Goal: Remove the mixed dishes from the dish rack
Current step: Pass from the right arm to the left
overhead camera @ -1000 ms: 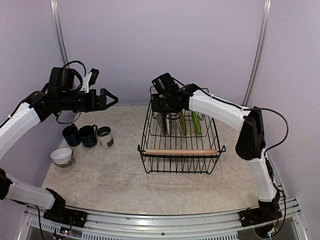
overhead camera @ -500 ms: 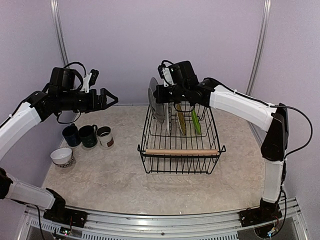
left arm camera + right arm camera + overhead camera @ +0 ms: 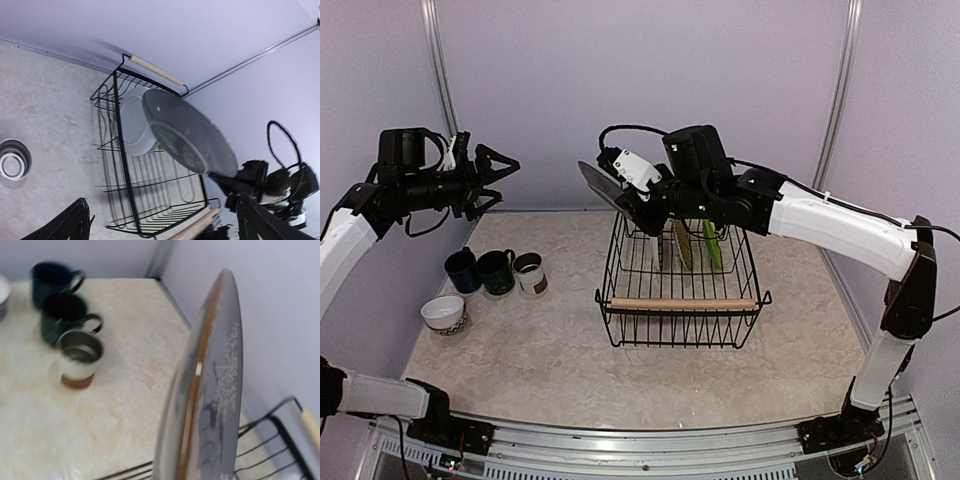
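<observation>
Lifted clear of the dish rack (image 3: 682, 303), the grey dish (image 3: 600, 185) hangs pinched by the right gripper (image 3: 636, 204), left gripper (image 3: 505, 172) spread; cups (image 3: 496, 270) and bowl (image 3: 444, 312) out, lime-green plate (image 3: 711, 244) still racked

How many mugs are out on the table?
3, in a row left of the rack: a navy mug, a dark green mug and a white-brown cup. None look hidden.

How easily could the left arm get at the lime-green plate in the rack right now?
Probably not easily. The right gripper holds the grey dish in the air between the left gripper and the dish rack, and the right arm stretches over the lime-green plate.
</observation>
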Robot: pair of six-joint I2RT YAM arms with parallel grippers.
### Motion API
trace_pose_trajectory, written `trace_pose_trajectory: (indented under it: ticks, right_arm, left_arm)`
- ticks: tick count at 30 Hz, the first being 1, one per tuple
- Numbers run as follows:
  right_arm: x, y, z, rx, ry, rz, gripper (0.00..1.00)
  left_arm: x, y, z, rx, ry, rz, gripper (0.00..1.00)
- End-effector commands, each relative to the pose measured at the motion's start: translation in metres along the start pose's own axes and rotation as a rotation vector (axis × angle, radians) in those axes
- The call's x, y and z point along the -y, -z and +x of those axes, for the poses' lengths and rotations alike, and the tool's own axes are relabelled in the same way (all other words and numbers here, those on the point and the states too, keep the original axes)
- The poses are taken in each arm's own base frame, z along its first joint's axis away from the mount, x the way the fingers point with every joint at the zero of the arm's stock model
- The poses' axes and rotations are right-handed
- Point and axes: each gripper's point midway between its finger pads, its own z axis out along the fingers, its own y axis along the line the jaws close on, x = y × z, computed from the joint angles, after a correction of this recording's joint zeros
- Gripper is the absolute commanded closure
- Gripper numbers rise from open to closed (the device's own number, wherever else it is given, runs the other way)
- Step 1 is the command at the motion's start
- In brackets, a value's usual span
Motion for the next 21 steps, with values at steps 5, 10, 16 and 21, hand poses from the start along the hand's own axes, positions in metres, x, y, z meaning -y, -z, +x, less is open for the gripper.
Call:
trace_pose_trajectory:
  ticks: [5,10,16,21]
  right_arm:
    - [-0.024,0.038,-0.042,0.166,0.454,0.095,1.0]
    - [-0.043,0.04,-0.041,0.17,0.596,0.137,1.0]
    - [-0.058,0.047,-0.045,0.204,0.7,0.194,1.0]
    - [-0.072,0.05,-0.047,0.237,0.757,0.195,1.0]
  left_arm:
    - [0.033,-0.001,0.036,-0.375,0.597,0.275,0.05]
    - [0.022,-0.012,0.064,-0.419,0.614,0.128,0.06]
    - [-0.004,-0.028,0.091,-0.444,0.61,-0.042,0.11]
    - [-0.003,-0.045,0.103,-0.473,0.604,-0.024,0.23]
